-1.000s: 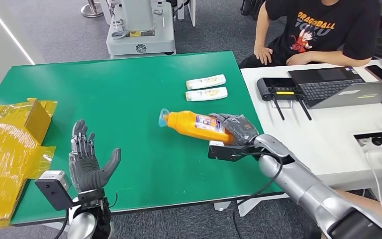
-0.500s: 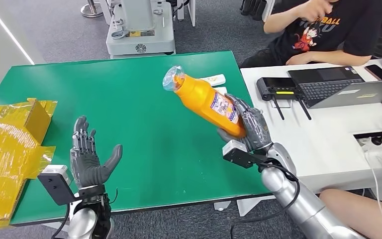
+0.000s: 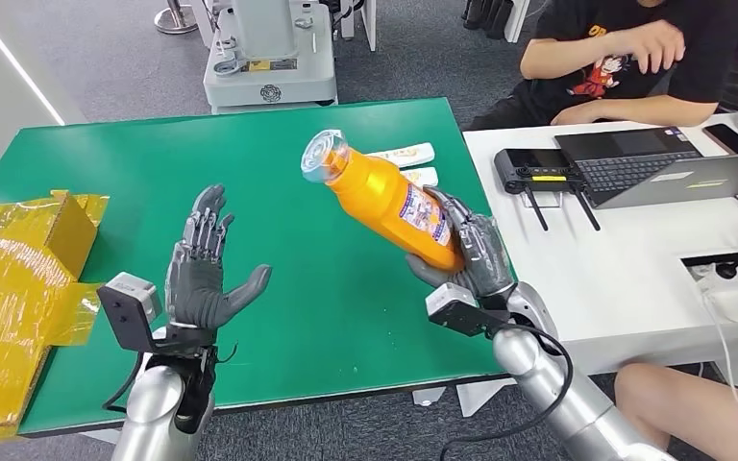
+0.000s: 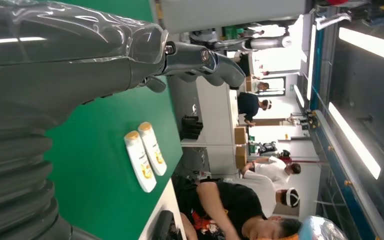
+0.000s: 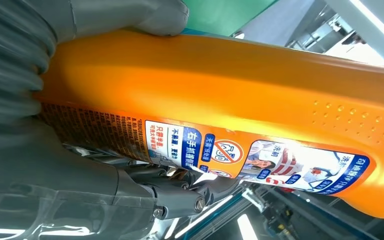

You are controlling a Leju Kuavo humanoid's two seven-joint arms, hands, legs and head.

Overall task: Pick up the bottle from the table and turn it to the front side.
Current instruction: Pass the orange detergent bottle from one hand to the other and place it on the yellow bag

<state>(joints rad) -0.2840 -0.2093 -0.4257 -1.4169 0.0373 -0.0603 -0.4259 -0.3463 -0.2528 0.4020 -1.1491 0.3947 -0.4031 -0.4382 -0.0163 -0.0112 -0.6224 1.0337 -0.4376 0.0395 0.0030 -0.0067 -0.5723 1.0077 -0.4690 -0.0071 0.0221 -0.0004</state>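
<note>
My right hand [image 3: 471, 252] grips the lower end of an orange bottle [image 3: 384, 200] and holds it off the green table [image 3: 250, 173], tilted with its clear cap [image 3: 322, 157] up and to the left. The bottle's printed label [image 5: 260, 160] faces the right wrist camera, with my right hand [image 5: 55, 165] wrapped around the body. My left hand [image 3: 204, 274] is raised over the table's near left part, palm turned toward the bottle, fingers spread and holding nothing. My left hand [image 4: 80, 55] also looms large and close in the left wrist view.
Two small white tubes [image 3: 408, 163] lie on the table behind the bottle; the tubes [image 4: 145, 155] also appear in the left wrist view. Crumpled yellow packaging [image 3: 19, 279] covers the table's left edge. A person [image 3: 625, 58] sits at the white desk [image 3: 625, 250] with a laptop [image 3: 663, 168].
My right hand lifted the bottle off the table and tilted its cap end upward. My left hand rose and moved right, toward the bottle.
</note>
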